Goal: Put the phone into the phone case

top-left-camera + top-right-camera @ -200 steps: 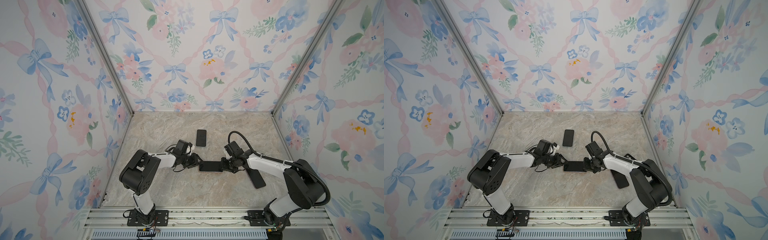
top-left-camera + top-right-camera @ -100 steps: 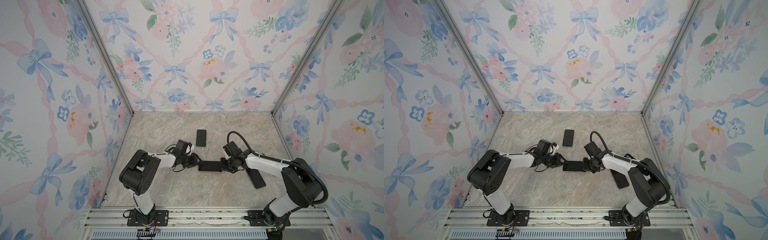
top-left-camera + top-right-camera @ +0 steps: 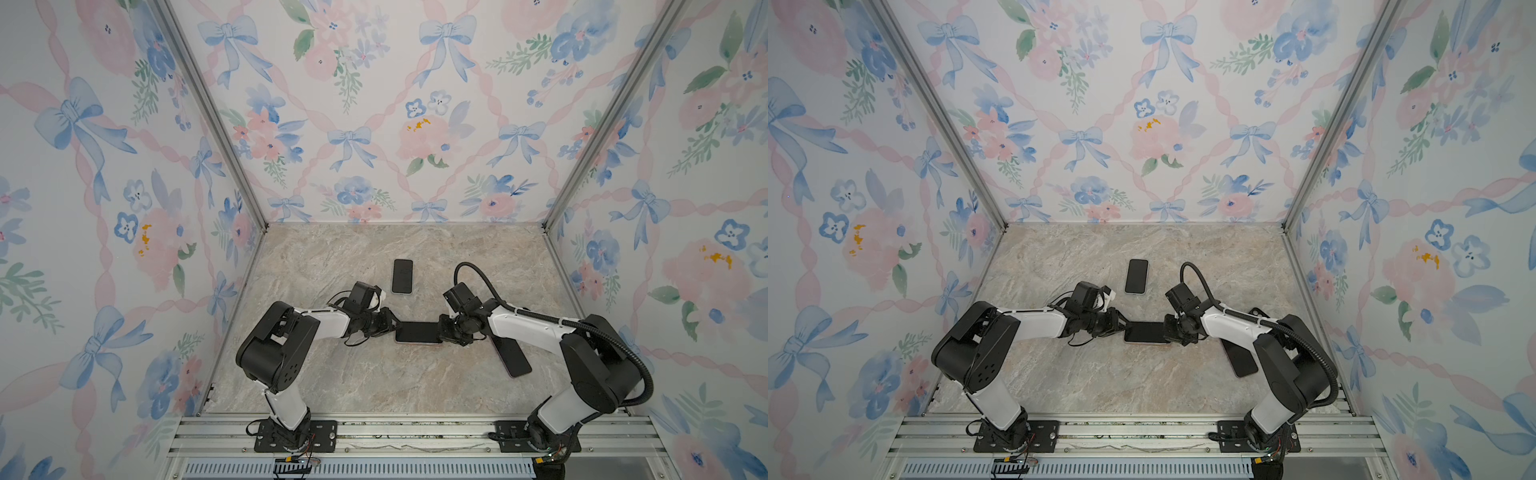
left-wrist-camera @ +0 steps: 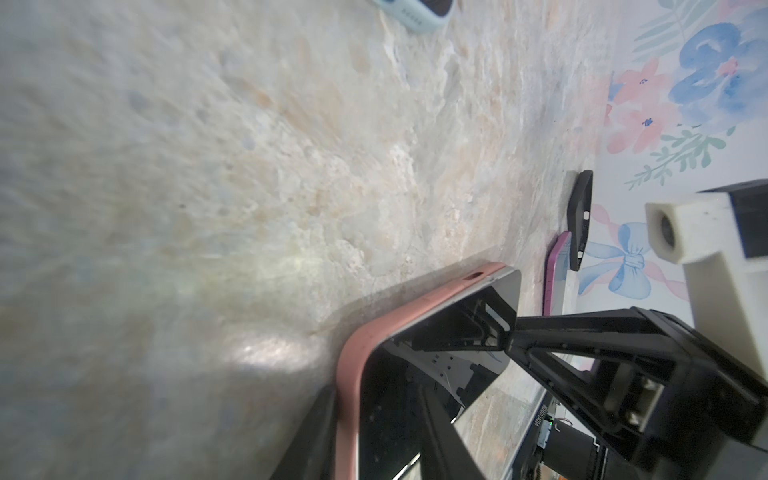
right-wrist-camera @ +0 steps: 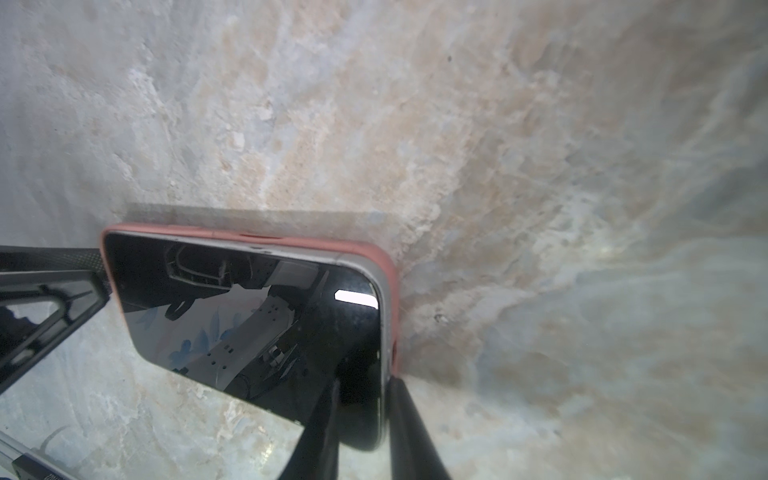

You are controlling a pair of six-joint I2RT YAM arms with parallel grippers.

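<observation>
The phone lies flat mid-table, black screen up, inside a pink phone case. In the right wrist view the pink rim wraps most of the phone. The phone corner between my right fingers shows bare silver edge. My left gripper is closing on the left end, one finger under the case and one on the screen. My right gripper is closing on the right end.
A phone in a light blue case lies just behind the grippers. A dark phone lies under the right forearm. In the left wrist view it shows as a black case beside a magenta-edged phone.
Both grippers' jaws have narrowed onto the ends of the cased phone. The arms and the phone have hardly shifted.
</observation>
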